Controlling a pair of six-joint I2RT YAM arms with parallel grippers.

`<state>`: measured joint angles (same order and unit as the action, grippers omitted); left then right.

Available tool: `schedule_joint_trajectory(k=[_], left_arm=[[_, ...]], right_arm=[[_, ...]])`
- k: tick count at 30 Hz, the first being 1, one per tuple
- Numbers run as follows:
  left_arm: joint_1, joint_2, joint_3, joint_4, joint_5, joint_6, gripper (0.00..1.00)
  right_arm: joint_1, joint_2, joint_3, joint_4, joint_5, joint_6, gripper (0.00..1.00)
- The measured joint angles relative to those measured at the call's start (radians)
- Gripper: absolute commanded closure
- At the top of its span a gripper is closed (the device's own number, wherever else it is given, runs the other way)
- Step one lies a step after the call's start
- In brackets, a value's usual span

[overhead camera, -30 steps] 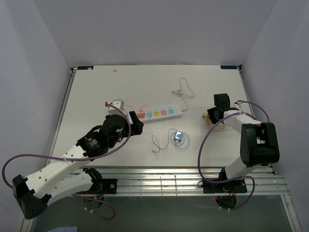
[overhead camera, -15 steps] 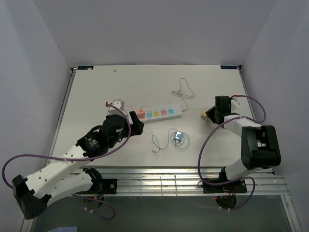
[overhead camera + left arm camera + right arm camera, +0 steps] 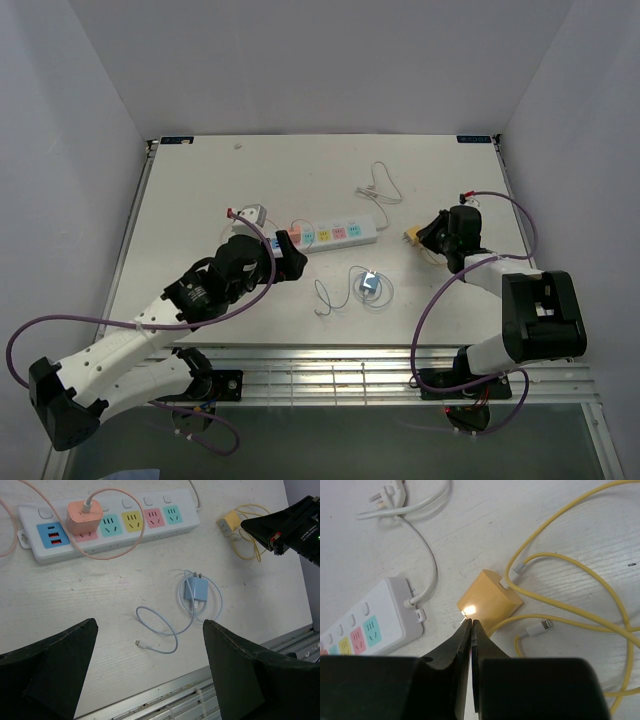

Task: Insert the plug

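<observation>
Two robot arms work beside a white power strip (image 3: 335,233).
The yellow charger (image 3: 490,602) lies right of the strip, with the right claw (image 3: 470,622) pinched shut against its edge. The left claw (image 3: 150,625) gapes wide near the strip's left end.

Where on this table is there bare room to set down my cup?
The widest bare patch is the far left of the table, behind the power strip. The far right corner, behind the yellow charger, is also free. The middle is crowded: strip, yellow charger and blue charger lie close together.
</observation>
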<state>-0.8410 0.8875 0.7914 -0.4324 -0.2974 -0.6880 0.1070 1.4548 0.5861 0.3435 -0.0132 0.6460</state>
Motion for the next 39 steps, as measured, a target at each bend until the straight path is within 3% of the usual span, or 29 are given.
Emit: schedule_joint_trajectory(k=[4, 8, 10, 14, 18, 31, 34, 39], left_arm=[[0.000, 0.017, 0.000, 0.001, 0.012, 0.000, 0.02], [0.000, 0.027, 0.000, 0.002, 0.022, 0.000, 0.02], [0.000, 0.033, 0.000, 0.008, 0.025, 0.000, 0.02], [0.000, 0.042, 0.000, 0.016, 0.026, 0.000, 0.02], [0.000, 0.051, 0.000, 0.023, 0.027, 0.000, 0.02], [0.000, 0.059, 0.000, 0.026, 0.024, 0.013, 0.02], [0.000, 0.058, 0.000, 0.025, 0.024, 0.015, 0.02], [0.000, 0.053, 0.000, 0.023, 0.017, 0.015, 0.02]], right_arm=[[0.000, 0.000, 0.003, -0.004, -0.005, -0.027, 0.91], [0.000, 0.000, 0.038, -0.050, 0.036, -0.050, 0.65], [0.000, -0.003, 0.048, -0.063, 0.060, -0.058, 0.40], [0.001, -0.005, 0.060, -0.098, 0.093, -0.077, 0.27], [0.023, 0.019, 0.129, -0.187, 0.156, -0.072, 0.20], [0.160, 0.316, 0.491, -0.579, 0.454, 0.096, 0.20], [0.193, 0.347, 0.513, -0.644, 0.491, 0.129, 0.28], [0.208, 0.349, 0.513, -0.674, 0.513, 0.162, 0.64]])
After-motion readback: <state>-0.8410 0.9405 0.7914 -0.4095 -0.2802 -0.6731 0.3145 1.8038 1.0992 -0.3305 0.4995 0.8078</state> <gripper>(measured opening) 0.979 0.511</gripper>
